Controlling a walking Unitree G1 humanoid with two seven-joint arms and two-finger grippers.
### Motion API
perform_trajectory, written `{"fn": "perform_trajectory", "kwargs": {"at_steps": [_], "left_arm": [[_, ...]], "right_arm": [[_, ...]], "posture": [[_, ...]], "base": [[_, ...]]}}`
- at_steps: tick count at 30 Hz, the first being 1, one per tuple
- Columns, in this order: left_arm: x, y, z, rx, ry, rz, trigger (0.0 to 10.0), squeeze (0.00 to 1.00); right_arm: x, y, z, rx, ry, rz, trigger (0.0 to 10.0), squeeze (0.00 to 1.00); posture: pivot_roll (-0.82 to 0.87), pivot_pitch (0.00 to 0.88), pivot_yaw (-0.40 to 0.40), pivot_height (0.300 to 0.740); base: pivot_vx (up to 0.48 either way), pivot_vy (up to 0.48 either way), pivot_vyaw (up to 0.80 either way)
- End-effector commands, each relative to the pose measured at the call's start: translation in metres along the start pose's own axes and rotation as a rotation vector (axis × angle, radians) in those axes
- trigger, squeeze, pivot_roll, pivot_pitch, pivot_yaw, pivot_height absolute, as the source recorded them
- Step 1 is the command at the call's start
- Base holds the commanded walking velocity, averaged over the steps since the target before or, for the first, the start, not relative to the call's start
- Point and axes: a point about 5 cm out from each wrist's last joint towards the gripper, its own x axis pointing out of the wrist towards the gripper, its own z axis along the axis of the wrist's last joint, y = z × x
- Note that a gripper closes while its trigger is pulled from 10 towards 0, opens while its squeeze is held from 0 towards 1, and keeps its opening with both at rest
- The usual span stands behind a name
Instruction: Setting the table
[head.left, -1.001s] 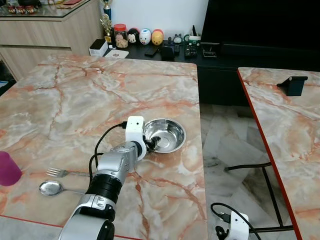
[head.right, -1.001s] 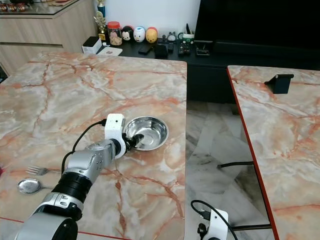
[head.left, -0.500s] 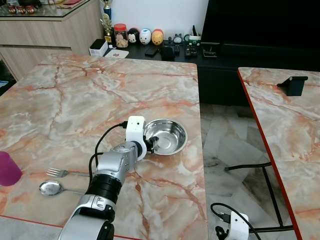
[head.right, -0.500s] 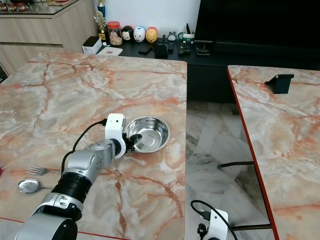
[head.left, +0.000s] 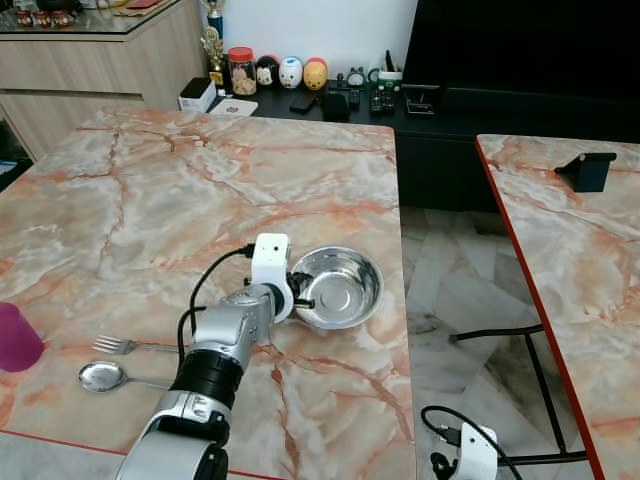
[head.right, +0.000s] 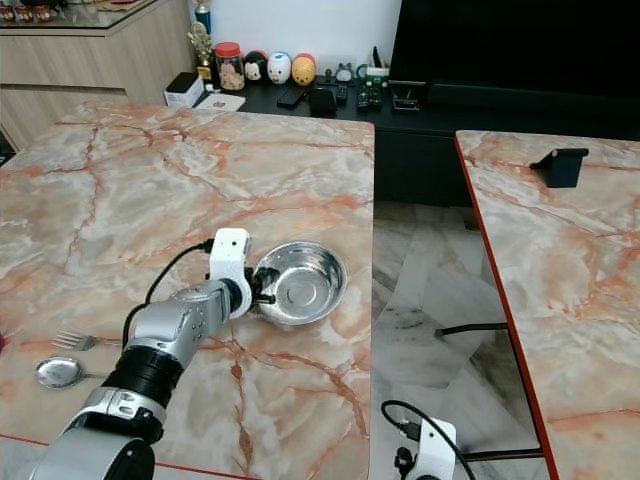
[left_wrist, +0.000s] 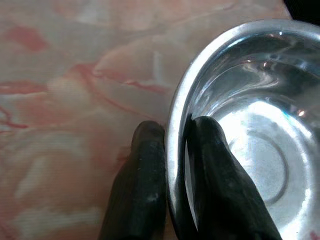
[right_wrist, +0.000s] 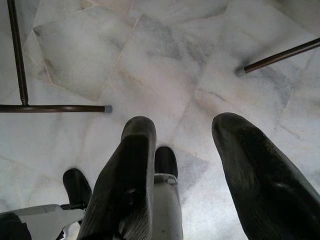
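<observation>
**Bowl pinched at rim**

My left gripper (left_wrist: 175, 150) clamps the steel bowl (head.left: 340, 288) by its near rim, one finger inside, one outside. Bowl's round, mouth up, slightly tilted, just ahead of me on marble table (head.left: 150, 200). Right gripper (right_wrist: 200, 165) hangs w/ fingers apart over floor.
</observation>
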Motion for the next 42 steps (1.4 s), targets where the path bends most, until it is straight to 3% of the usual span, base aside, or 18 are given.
{"fn": "perform_trajectory", "kwargs": {"at_steps": [1, 13, 20, 21, 22, 23, 28, 34, 37, 38, 39, 42], "left_arm": [[-0.001, 0.004, -0.008, 0.002, 0.029, 0.026, 0.0, 0.00], [-0.005, 0.006, -0.009, -0.026, -0.022, 0.023, 0.0, 0.00], [-0.017, 0.004, 0.006, -0.168, -0.237, -0.074, 0.0, 0.00], [-0.021, 0.003, 0.010, -0.197, -0.289, -0.111, 2.4, 0.00], [-0.024, 0.002, 0.013, -0.216, -0.321, -0.133, 2.4, 0.00], [-0.030, 0.003, 0.013, -0.238, -0.357, -0.166, 10.0, 0.00], [-0.036, 0.005, 0.009, -0.250, -0.387, -0.184, 10.0, 0.00], [-0.049, 0.013, 0.012, -0.280, -0.498, -0.164, 10.0, 0.00], [-0.056, 0.016, 0.013, -0.156, -0.556, -0.111, 10.0, 0.00], [-0.056, 0.016, 0.013, -0.156, -0.556, -0.111, 10.0, 0.00], [-0.059, 0.017, 0.012, -0.055, -0.568, -0.070, 10.0, 0.00], [-0.061, 0.021, 0.012, 0.010, -0.599, -0.008, 10.0, 0.00]], "right_arm": [[0.000, 0.000, -0.003, -0.001, 0.013, 0.000, 10.0, 0.00], [0.000, -0.001, -0.003, -0.004, 0.013, -0.001, 10.0, 0.00], [0.000, -0.002, -0.002, -0.007, 0.011, -0.007, 10.0, 0.00], [0.000, -0.002, -0.002, -0.007, 0.010, -0.009, 10.0, 0.00], [0.000, -0.002, -0.002, -0.008, 0.009, -0.011, 10.0, 0.00], [0.000, -0.003, -0.002, -0.009, 0.008, -0.014, 10.0, 0.00], [0.000, -0.004, -0.001, -0.013, 0.006, -0.016, 10.0, 0.00], [0.000, -0.005, 0.000, -0.014, -0.002, -0.025, 10.0, 0.00], [0.000, -0.006, 0.000, -0.012, -0.006, -0.030, 10.0, 0.00], [0.000, -0.006, 0.000, -0.012, -0.006, -0.030, 10.0, 0.00], [0.000, -0.006, 0.000, -0.012, -0.007, -0.032, 10.0, 0.00], [0.000, -0.007, 0.001, -0.013, -0.010, -0.034, 10.0, 0.00]], "posture": [[0.08, 0.000, -0.016, 0.740], [0.08, 0.000, -0.018, 0.740], [0.08, 0.000, -0.023, 0.740], [0.08, 0.000, -0.023, 0.740], [0.08, 0.000, -0.024, 0.740], [0.08, 0.000, -0.026, 0.740], [0.08, 0.000, -0.030, 0.740], [0.07, 0.000, -0.034, 0.740], [0.07, 0.000, -0.036, 0.740], [0.07, 0.000, -0.036, 0.740], [0.07, 0.000, -0.039, 0.740], [0.07, 0.000, -0.040, 0.740]], "base": [[0.000, 0.000, 0.00], [0.000, 0.000, 0.00], [0.000, 0.000, 0.00], [0.000, 0.000, 0.00], [0.000, 0.000, 0.00], [0.000, 0.000, 0.00], [0.000, 0.000, 0.00], [0.000, 0.000, 0.00], [0.000, 0.000, 0.00], [0.000, 0.000, 0.00], [0.000, 0.000, 0.00], [0.000, 0.000, 0.00]]}}
